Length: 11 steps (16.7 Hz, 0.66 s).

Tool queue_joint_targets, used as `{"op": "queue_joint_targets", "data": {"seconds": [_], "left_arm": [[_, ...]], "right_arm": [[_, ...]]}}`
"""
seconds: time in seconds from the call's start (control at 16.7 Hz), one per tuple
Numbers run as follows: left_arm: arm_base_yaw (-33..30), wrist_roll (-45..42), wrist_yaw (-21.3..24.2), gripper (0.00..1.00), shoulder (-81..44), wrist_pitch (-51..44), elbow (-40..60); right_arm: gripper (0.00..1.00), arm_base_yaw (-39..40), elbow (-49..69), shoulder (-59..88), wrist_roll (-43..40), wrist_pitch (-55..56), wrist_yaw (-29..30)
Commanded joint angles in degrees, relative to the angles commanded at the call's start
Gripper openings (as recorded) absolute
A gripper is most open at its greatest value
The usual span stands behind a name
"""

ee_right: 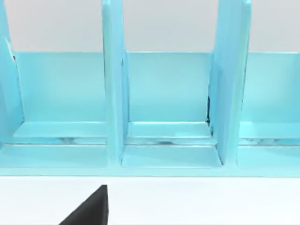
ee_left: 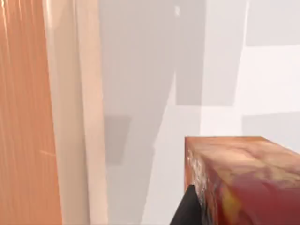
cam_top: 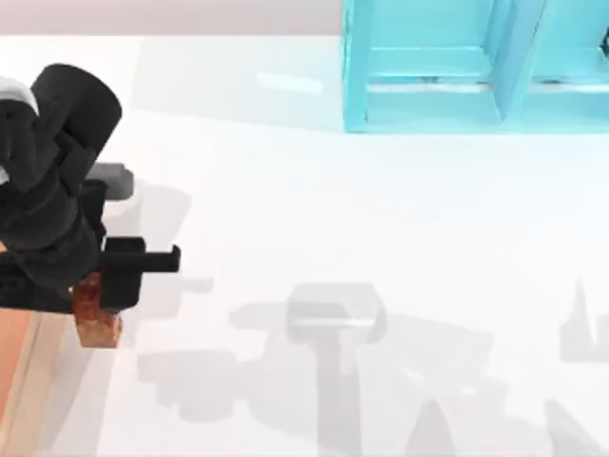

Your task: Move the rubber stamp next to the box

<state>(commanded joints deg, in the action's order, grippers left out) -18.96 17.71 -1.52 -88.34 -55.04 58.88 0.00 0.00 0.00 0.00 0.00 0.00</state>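
The rubber stamp, a small glossy reddish-brown block, hangs at the table's left side with my left gripper shut on it. Directly to its left is the box, with a light tan rim and an orange-brown inside, cut off by the picture's edge. In the left wrist view the rubber stamp is close up, one black finger against its side. The box rim runs beside it, with a strip of white table between them. A dark part of my right gripper faces the cyan frame.
A cyan blue shelf-like frame stands at the back right of the white table; the right wrist view looks into the frame's compartments. Grey arm shadows lie across the table's front middle and right.
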Motion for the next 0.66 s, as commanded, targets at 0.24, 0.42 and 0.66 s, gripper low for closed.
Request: {"op": "queue_joint_targets", "data": {"seconds": [0.24, 0.42, 0.66], "left_arm": [[0.0, 0.0, 0.0, 0.9, 0.0, 0.0, 0.0], [0.0, 0.0, 0.0, 1.0, 0.0, 0.0, 0.0], [0.0, 0.0, 0.0, 1.0, 0.0, 0.0, 0.0]], "right_arm": [[1.0, 0.0, 0.0, 0.0, 0.0, 0.0, 0.0], [1.0, 0.0, 0.0, 0.0, 0.0, 0.0, 0.0], [1.0, 0.0, 0.0, 0.0, 0.0, 0.0, 0.0]]}}
